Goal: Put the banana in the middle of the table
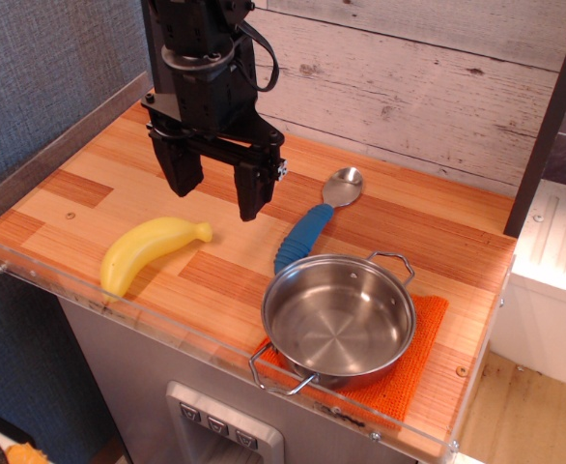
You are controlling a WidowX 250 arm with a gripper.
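Banana (150,251) lies at the surface's (109,179) 8 o'clock edge. Pot (339,319) sits on a mat (420,362) at 5 o'clock. Spoon (317,220) lies at the pot's 12 o'clock. Gripper (215,184) hangs above the banana's 1 o'clock.

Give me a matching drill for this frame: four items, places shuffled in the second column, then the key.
Items:
1. banana
2. spoon
3. pot
4. gripper

Places:
A. on the orange mat, front right
B. open, above the middle of the table
C. bare wood near the front left rim
D. lying between the pot and the back wall, blue handle toward the pot

Pairs: 1-C, 2-D, 3-A, 4-B
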